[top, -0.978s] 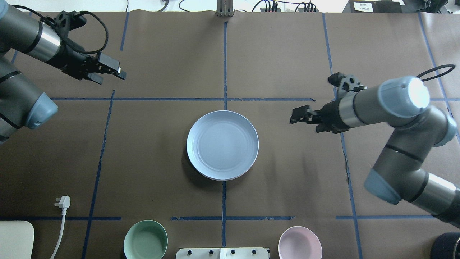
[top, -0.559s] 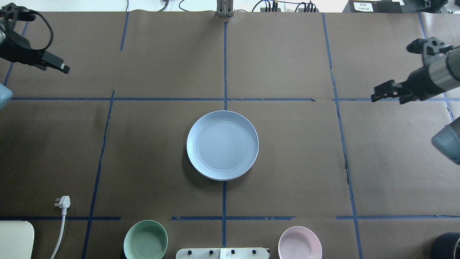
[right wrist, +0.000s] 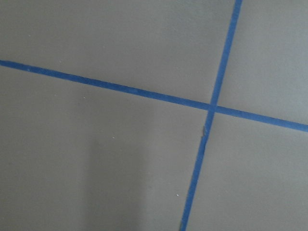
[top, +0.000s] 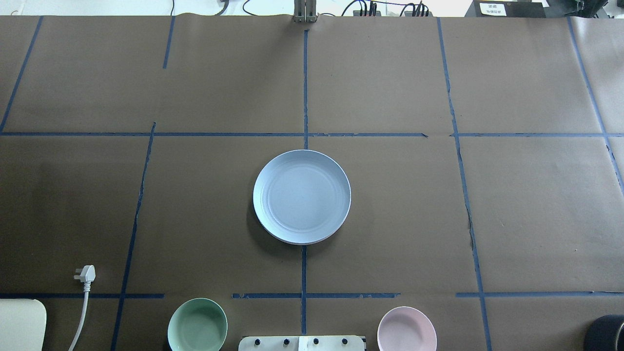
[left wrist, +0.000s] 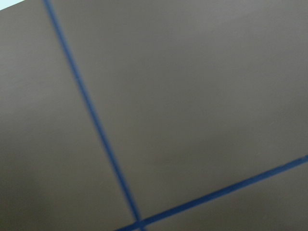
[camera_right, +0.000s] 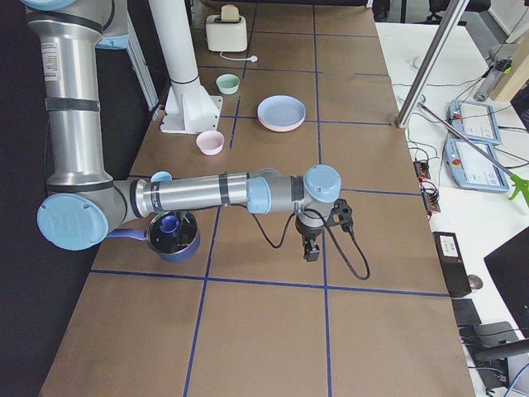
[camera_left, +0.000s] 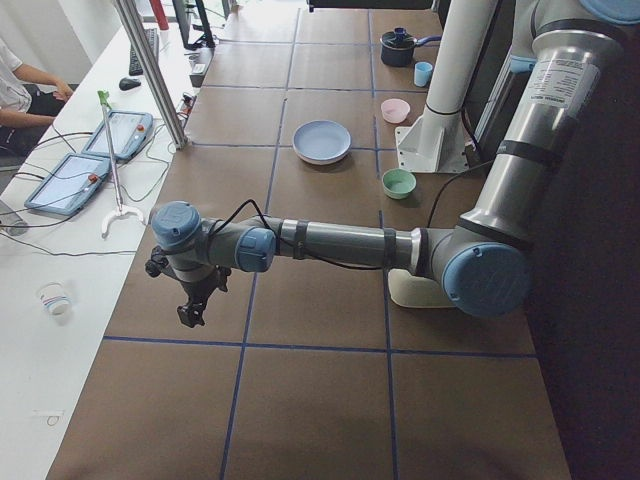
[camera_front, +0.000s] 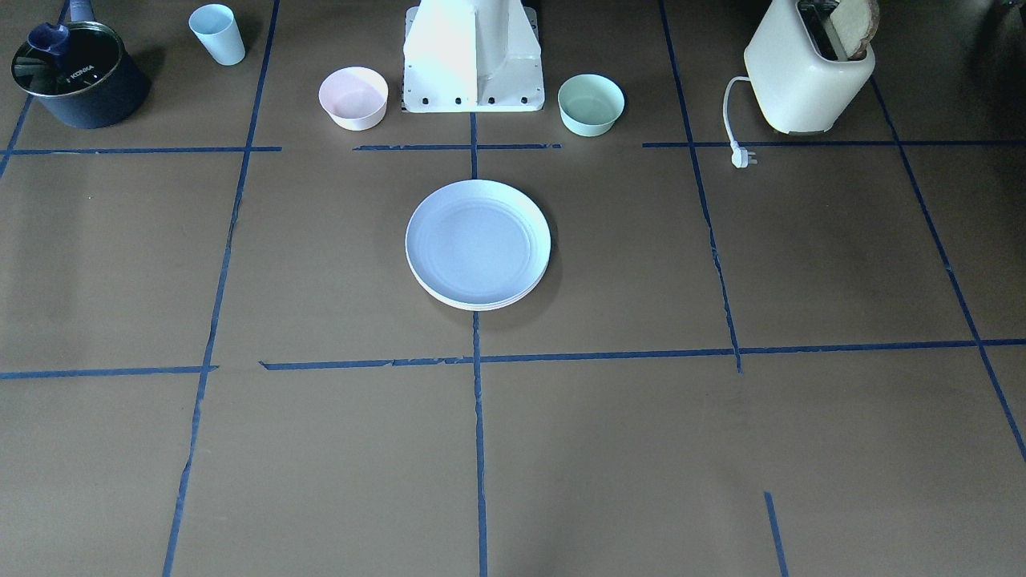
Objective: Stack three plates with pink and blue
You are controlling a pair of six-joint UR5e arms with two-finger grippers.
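The light blue plate (top: 302,196) lies on top of a stack at the middle of the table, also seen in the front view (camera_front: 478,243). Pale rims of lower plates (camera_front: 481,305) show under its near edge; I cannot tell cream-white from pink there. My left gripper (camera_left: 190,316) hangs over the table's left end, far from the stack, seen only in the left side view. My right gripper (camera_right: 310,251) hangs over the right end, seen only in the right side view. The left one is open; I cannot tell whether the right one is open or shut. Both wrist views show only brown paper and blue tape.
A small mint-green bowl (top: 197,325) and a small pink bowl (top: 406,329) flank the robot base (camera_front: 473,56). A toaster (camera_front: 805,72) with its plug (top: 85,274), a dark pot (camera_front: 76,76) and a blue cup (camera_front: 217,34) stand along the robot's side.
Both arms have swung outward, away from the stack, and have left the overhead view. The plate stack has not moved.
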